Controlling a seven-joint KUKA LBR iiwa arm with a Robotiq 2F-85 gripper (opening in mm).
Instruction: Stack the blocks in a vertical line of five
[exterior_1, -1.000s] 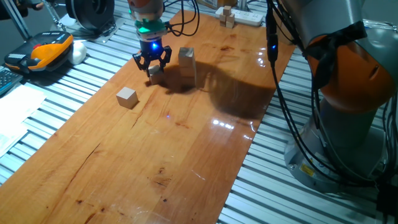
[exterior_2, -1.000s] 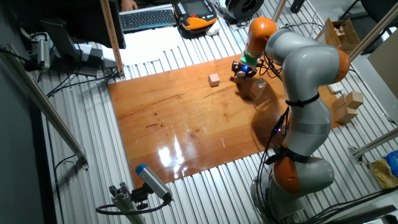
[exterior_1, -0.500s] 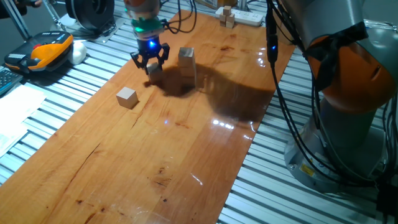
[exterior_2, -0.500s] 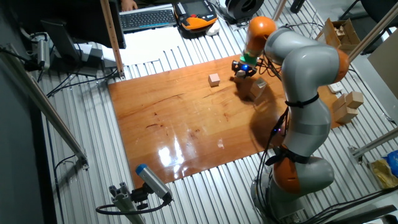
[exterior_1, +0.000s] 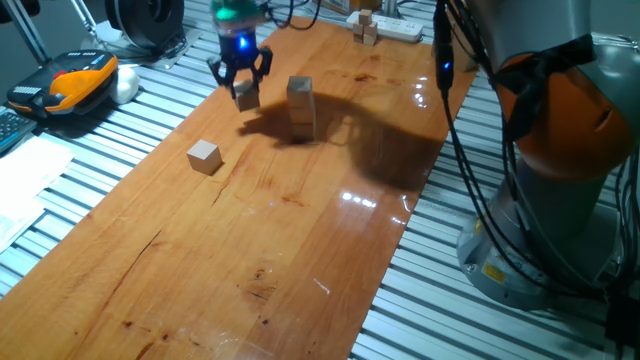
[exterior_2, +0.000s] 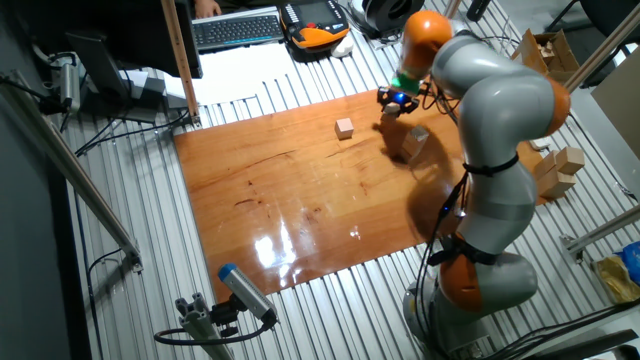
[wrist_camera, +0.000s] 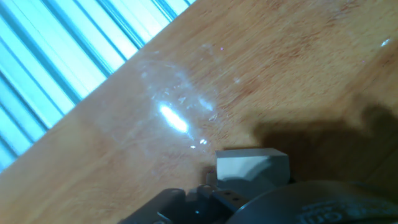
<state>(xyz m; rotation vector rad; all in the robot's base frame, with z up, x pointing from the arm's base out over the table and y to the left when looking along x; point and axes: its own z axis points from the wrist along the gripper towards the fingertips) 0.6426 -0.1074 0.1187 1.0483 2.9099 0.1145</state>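
Note:
My gripper (exterior_1: 241, 84) is shut on a small tan wooden block (exterior_1: 245, 96) and holds it in the air above the wooden tabletop, just left of a short stack of blocks (exterior_1: 301, 106). One loose block (exterior_1: 204, 156) lies on the table, nearer and to the left. In the other fixed view the gripper (exterior_2: 392, 104) hangs between the loose block (exterior_2: 345, 128) and the stack (exterior_2: 414, 143). In the hand view the held block (wrist_camera: 252, 165) shows between the fingers, with bare wood below it.
A white power strip with tiny wooden pieces (exterior_1: 384, 24) lies at the far table edge. An orange-black device (exterior_1: 68, 84) and white paper (exterior_1: 25, 185) lie left of the board. Larger pale blocks (exterior_2: 558, 170) sit beside the robot's base (exterior_1: 545, 190).
The gripper has risen from the tabletop with the block in it and drifted slightly away from the camera. The stack and the loose block have not moved.

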